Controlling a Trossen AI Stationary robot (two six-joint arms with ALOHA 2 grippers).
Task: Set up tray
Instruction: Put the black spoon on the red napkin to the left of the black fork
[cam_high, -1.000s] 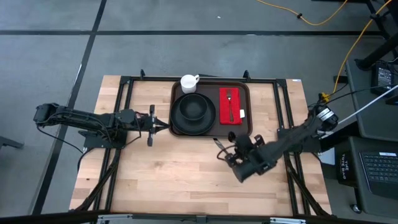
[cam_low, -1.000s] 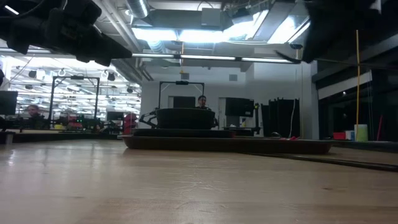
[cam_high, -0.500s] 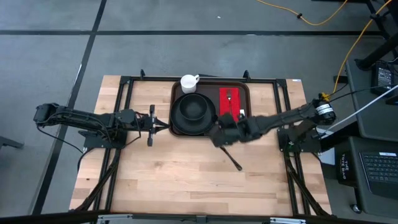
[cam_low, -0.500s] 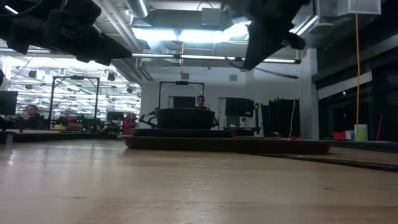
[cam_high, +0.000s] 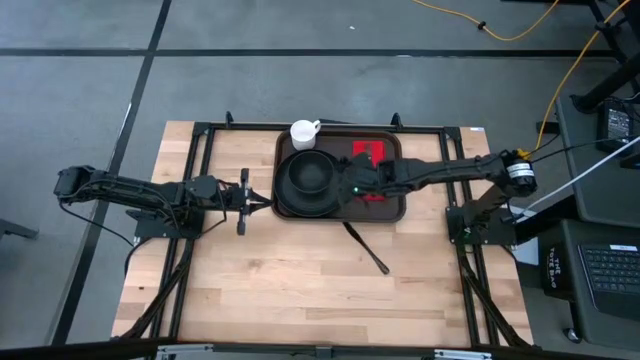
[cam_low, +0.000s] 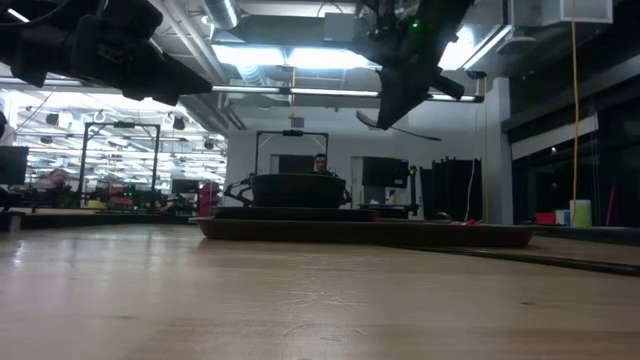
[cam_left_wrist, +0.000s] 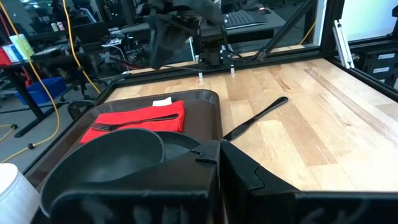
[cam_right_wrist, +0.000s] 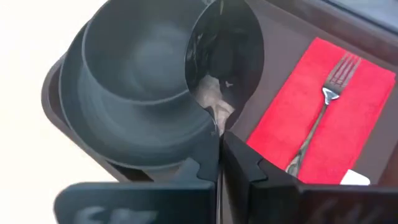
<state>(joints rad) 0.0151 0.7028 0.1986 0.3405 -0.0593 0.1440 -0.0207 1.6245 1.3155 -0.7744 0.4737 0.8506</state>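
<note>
The dark brown tray (cam_high: 392, 208) lies at the table's far middle. It carries a round black plate (cam_high: 288, 200) with a black bowl (cam_high: 310, 172), a white cup (cam_high: 303, 133) and a red napkin (cam_right_wrist: 298, 130) with a fork (cam_right_wrist: 317, 121) on it. A black knife (cam_high: 366, 248) lies flat on the wood near the tray's near edge. My right gripper (cam_high: 350, 189) hovers shut above the tray between bowl and napkin, well clear of it in the low view (cam_low: 387, 115). My left gripper (cam_high: 268, 203) waits shut beside the tray's left edge.
Bare wood stretches over the table's near half around the knife (cam_left_wrist: 256, 117). Black frame rails (cam_high: 200, 150) run along the table's left and right sides. The right arm (cam_high: 450, 172) reaches across the tray's right rim and hides part of the napkin.
My right gripper has swung from the table's near-right part toward the far edge and now hangs over the tray between bowl and napkin. The knife stays flat on the wood where the gripper was. The left arm has kept still.
</note>
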